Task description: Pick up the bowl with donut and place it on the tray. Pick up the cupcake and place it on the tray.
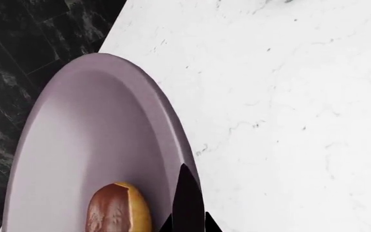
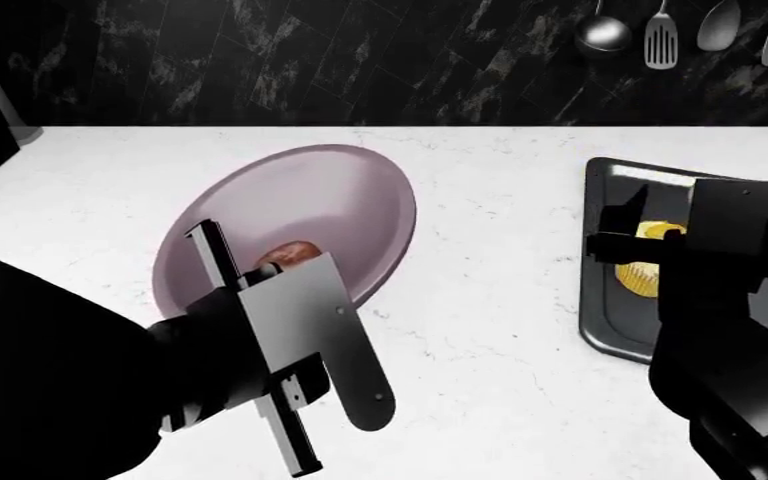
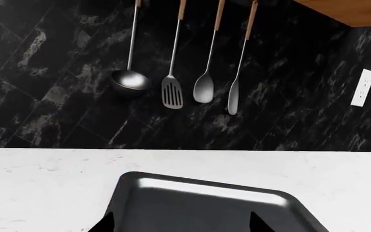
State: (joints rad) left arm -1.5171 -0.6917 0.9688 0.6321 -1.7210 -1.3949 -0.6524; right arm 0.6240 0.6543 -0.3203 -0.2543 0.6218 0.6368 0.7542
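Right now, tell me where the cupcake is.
In the head view the cupcake sits on the tray at the right of the counter, partly hidden behind the right arm, well apart from the bowl.

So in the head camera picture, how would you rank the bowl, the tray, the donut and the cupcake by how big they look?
Largest to smallest, as they look in the head view:
1. The bowl.
2. The tray, though the right arm hides much of it, so its rank against the bowl is unsure.
3. The cupcake and the donut: both small and partly covered, too close to rank.
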